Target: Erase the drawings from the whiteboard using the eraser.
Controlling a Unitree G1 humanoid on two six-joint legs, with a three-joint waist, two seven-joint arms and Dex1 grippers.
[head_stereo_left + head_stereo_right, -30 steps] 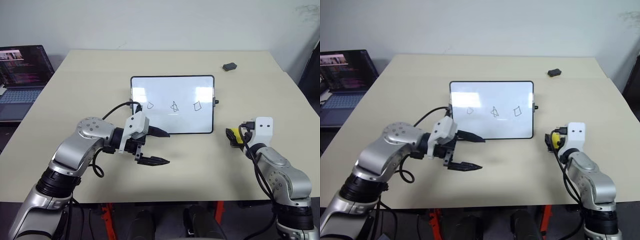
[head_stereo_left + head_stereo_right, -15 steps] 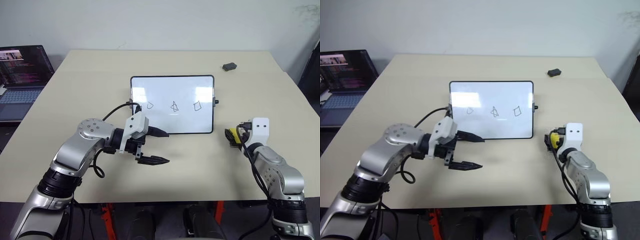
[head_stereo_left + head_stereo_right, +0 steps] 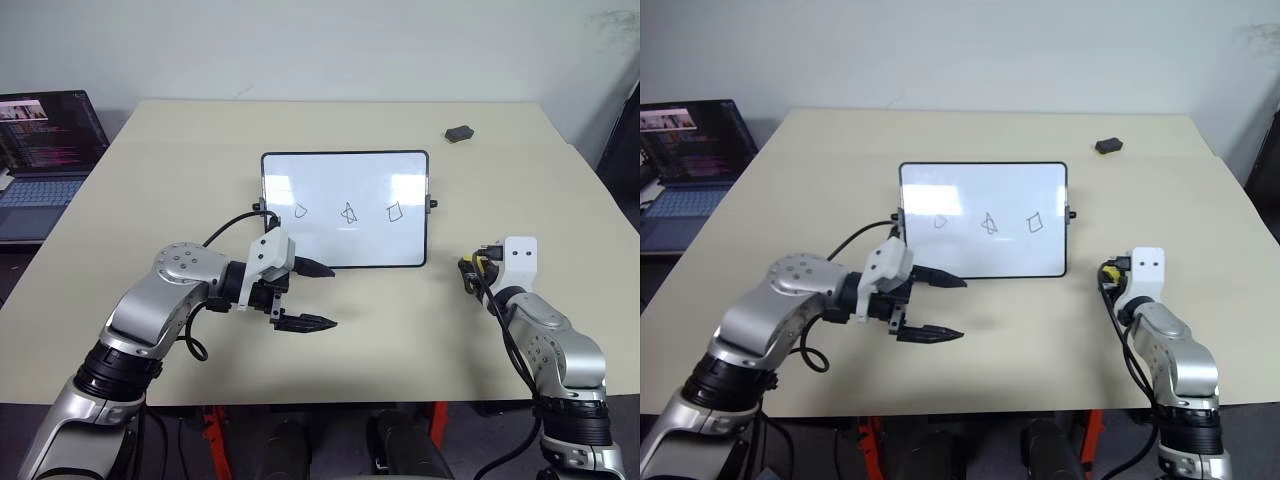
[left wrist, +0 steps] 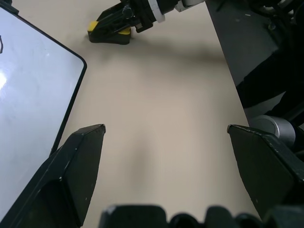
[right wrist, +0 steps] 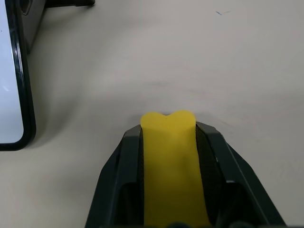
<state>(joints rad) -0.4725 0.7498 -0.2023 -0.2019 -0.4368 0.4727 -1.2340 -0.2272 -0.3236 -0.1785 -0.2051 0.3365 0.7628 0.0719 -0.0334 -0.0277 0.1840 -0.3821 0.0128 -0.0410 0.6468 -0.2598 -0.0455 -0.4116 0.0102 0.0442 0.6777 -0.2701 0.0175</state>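
Eraser (image 5: 168,166) sits clamped in right gripper (image 5: 168,124) jaws, low on tabletop (image 3: 400,330) just right of whiteboard (image 3: 345,180). Left gripper (image 3: 318,295) jaws spread, empty, near board's front edge. Drawings (image 3: 348,211) intact. Lift clear of frame, press flat, wipe along the row.
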